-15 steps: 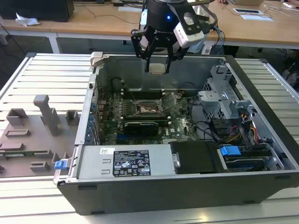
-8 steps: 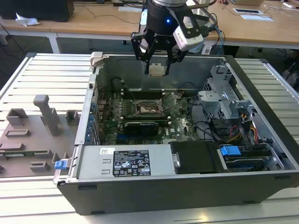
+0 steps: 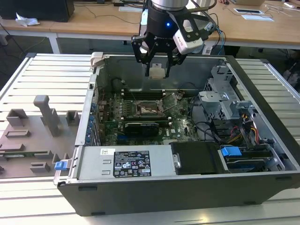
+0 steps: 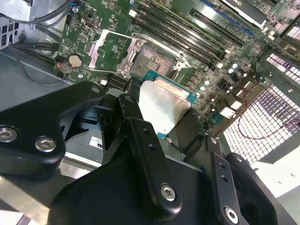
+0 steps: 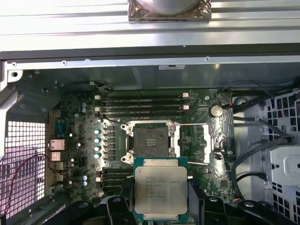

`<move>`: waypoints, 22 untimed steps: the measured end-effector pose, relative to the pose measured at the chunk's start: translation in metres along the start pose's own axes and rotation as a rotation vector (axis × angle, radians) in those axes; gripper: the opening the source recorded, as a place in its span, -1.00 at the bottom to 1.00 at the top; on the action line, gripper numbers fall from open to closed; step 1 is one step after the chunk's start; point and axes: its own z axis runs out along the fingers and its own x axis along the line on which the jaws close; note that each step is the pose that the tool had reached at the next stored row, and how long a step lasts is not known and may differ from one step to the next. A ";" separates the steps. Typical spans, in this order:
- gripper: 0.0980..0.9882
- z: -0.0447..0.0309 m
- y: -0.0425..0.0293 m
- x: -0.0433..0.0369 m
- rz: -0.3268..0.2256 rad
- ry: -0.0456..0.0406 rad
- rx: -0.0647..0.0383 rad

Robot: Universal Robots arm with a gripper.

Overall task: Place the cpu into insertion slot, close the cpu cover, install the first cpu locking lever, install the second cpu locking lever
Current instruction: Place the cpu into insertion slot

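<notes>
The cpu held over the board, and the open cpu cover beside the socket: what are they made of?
The cpu: a dull, brushed silver-grey top, likely metal, on a thin green board edge, probably laminate. The cpu cover: thin bright plate with sharp glints, apparently bare steel or similar.

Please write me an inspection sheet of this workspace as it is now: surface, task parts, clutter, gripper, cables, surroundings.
Surface: slatted metal table bearing an open computer case.
Job's things: cpu held above the motherboard, not yet in the empty socket; cpu cover lying open beside the socket.
Clutter: grey fixture blocks on the table, at the exterior view's left.
Gripper: gripper shut on the cpu.
Cables: black bundle inside the case, apart from the socket.
Surroundings: wooden desks behind.
</notes>
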 end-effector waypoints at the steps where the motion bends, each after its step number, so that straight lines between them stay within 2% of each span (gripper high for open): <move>1: 0.00 0.0003 0.0000 0.0000 0.000 0.0000 0.000; 14: 0.00 0.0075 -0.0007 -0.0001 0.000 0.0000 0.000; 22: 0.00 0.0149 -0.0013 -0.0003 0.000 0.0000 0.000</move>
